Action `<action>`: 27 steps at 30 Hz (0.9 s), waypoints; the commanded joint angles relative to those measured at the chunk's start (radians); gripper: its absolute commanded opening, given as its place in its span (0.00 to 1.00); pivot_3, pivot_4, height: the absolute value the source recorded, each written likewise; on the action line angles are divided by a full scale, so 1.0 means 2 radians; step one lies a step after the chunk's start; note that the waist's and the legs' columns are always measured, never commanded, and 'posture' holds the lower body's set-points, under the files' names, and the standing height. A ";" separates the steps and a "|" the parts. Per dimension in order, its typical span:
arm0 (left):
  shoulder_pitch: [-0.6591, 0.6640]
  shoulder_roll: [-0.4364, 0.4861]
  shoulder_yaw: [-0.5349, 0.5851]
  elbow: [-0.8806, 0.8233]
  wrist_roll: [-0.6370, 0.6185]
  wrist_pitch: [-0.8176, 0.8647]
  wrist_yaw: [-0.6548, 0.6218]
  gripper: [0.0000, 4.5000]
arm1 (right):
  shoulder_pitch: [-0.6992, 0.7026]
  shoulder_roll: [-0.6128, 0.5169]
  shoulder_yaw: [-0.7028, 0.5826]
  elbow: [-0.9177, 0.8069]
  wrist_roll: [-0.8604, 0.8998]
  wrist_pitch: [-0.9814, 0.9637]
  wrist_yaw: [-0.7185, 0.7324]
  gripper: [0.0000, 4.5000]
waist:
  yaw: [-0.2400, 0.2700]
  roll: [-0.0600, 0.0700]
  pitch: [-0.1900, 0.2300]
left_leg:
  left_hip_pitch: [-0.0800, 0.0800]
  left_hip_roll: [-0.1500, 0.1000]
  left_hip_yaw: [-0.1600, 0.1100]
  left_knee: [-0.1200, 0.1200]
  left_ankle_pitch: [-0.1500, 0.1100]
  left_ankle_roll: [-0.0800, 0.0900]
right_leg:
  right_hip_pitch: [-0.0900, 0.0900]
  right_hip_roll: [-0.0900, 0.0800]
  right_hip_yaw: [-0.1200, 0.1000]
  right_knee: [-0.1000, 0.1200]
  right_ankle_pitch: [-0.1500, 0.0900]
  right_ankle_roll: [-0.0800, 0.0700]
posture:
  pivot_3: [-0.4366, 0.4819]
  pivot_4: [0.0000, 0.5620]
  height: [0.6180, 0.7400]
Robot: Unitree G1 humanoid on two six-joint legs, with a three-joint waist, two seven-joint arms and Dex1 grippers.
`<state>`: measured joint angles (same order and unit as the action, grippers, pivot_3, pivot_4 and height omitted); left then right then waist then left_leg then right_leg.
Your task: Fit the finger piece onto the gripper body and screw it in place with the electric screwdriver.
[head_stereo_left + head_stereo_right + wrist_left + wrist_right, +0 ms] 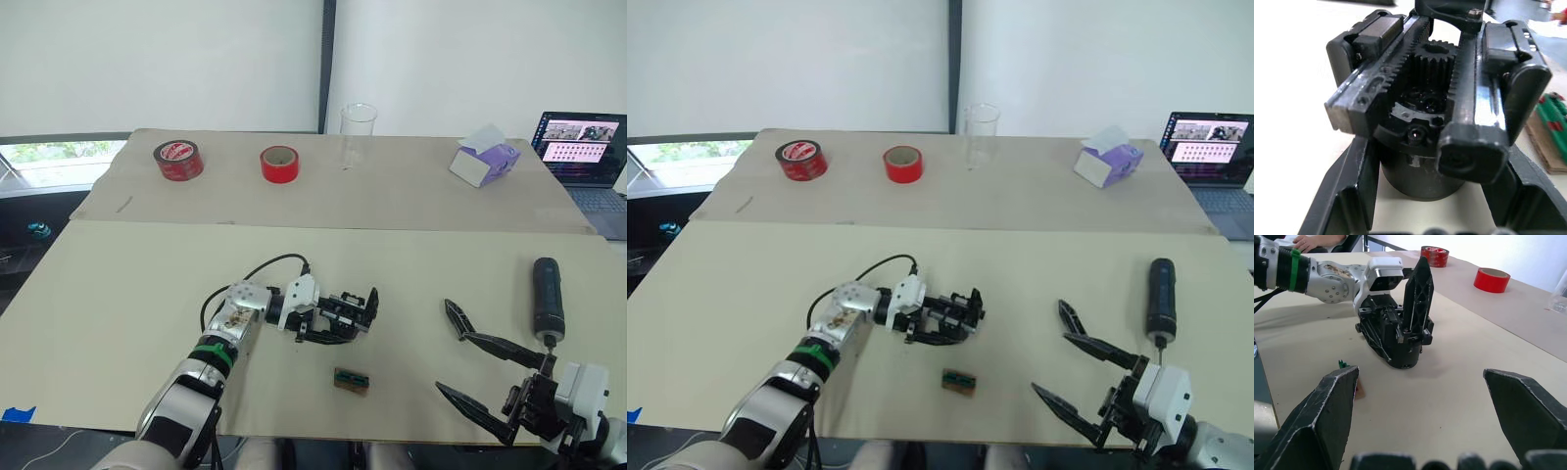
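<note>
- On the beige table, the left gripper (338, 315) clamps the small black blocky gripper body (1396, 340).
- Right gripper (468, 364), spread wide and empty, waits near the thick black cylindrical electric screwdriver (547, 298); fetching the loose finger piece looks next.

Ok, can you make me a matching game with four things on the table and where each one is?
Things:
1. gripper body
2. electric screwdriver
3. clear cup
4. tissue box

Places:
A. lying flat near the right gripper
B. far side, next to the laptop
C. held by the left gripper
D. far side, just right of the red tape roll

Pairs: 1-C, 2-A, 3-D, 4-B
</note>
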<state>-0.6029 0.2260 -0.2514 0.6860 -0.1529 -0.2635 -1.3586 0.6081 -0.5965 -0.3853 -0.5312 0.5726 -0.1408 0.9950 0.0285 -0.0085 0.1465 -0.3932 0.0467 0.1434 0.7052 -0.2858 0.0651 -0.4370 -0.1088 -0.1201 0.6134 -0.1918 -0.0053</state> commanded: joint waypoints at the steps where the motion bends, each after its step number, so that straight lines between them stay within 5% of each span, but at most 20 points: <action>1: 0.052 0.005 0.017 -0.097 0.000 0.046 0.072 0.51 | -0.015 -0.008 -0.004 -0.008 0.006 0.007 0.000 1.00 | -0.005 0.000 0.000 | 0.000 0.000 0.000 0.000 0.000 0.000 | 0.000 0.000 0.000 0.000 0.000 0.000 | 0.48 0.27 1.00; 9: 0.167 -0.015 -0.001 -0.307 0.039 0.176 0.237 0.51 | -0.055 -0.029 0.008 0.013 0.013 0.023 0.022 1.00 | -0.006 0.000 0.000 | 0.001 0.000 0.000 0.000 0.000 0.000 | 0.001 0.000 0.000 0.000 0.000 0.000 | 0.48 0.27 1.00; 18: 0.214 -0.001 -0.007 -0.366 0.047 0.222 0.293 0.51 | -0.083 -0.047 0.005 0.027 0.023 0.046 0.047 1.00 | -0.003 0.000 0.000 | 0.001 0.000 0.000 0.000 0.000 0.000 | 0.001 0.000 0.000 0.000 0.000 0.000 | 0.48 0.27 1.00; 22: 0.205 0.016 0.003 -0.363 0.032 0.227 0.284 0.94 | -0.088 -0.045 0.008 0.027 0.022 0.049 0.046 1.00 | -0.004 0.000 0.000 | 0.001 0.000 0.000 0.000 0.000 0.000 | 0.001 0.000 0.000 0.000 0.000 0.000 | 0.48 0.27 1.00; 27: 0.171 0.068 0.012 -0.319 -0.004 0.210 0.203 0.99 | -0.086 -0.040 0.009 0.025 0.018 0.047 0.043 1.00 | -0.003 0.001 0.000 | 0.001 0.000 0.000 0.000 0.000 0.000 | 0.000 0.000 0.000 0.000 0.000 0.000 | 0.48 0.27 1.00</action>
<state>-0.2419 0.3472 -0.2431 0.0233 -0.1297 0.1772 -0.9007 0.4408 -0.6797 -0.3590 -0.4629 0.5977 -0.0508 1.0840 0.0217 -0.0074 0.1459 -0.3912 0.0473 0.1433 0.7048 -0.2857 0.0645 -0.4363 -0.1086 -0.1198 0.6141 -0.1921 -0.0055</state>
